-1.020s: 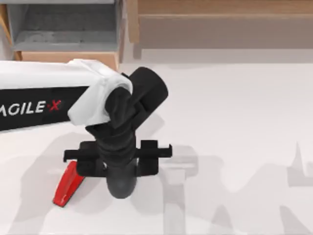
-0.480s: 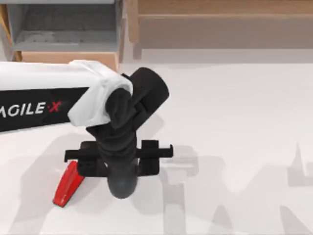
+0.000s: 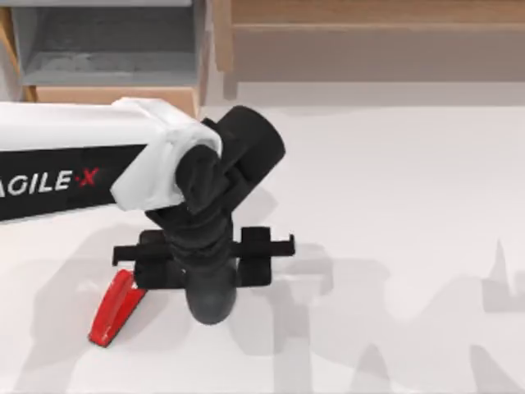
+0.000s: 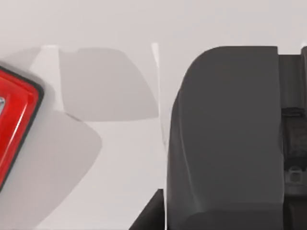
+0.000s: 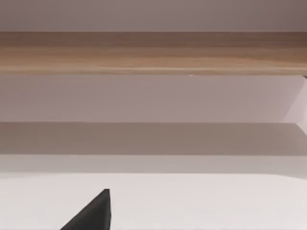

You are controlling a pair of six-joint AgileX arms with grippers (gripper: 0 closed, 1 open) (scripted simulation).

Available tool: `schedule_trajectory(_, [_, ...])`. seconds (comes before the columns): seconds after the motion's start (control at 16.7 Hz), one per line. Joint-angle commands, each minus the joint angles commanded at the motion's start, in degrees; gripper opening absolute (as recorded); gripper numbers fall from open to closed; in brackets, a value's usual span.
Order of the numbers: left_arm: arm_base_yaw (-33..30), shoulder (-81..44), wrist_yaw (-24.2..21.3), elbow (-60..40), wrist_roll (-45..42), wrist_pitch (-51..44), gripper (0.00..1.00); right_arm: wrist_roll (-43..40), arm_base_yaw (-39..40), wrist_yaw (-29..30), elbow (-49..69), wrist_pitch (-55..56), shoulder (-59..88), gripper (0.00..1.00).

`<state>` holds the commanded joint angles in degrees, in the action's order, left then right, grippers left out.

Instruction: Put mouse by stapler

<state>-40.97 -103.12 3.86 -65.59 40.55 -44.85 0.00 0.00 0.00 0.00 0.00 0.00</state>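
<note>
Your left arm (image 3: 74, 168) reaches in from the table's (image 3: 394, 213) left side, its gripper (image 3: 209, 283) over the mouse (image 3: 213, 302); you cannot tell how the jaws stand. The mouse sits just right of the red stapler (image 3: 115, 308), close beside it.

White left arm (image 3: 74, 139) with black "AGILE·X" band, bulky black wrist, seemingly ribbed.
</note>
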Motion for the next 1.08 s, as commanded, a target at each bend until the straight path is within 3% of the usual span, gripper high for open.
schedule_trajectory(0.78, [0.0, -2.3, -0.1, 2.1, 0.0, 1.3, 0.00, 0.0, 0.0, 0.0, 0.0, 0.0, 0.0, 1.00])
schedule_trajectory(1.08, [0.0, -2.3, -0.1, 2.1, 0.0, 1.3, 0.38, 0.0, 0.0, 0.0, 0.0, 0.0, 0.0, 1.00])
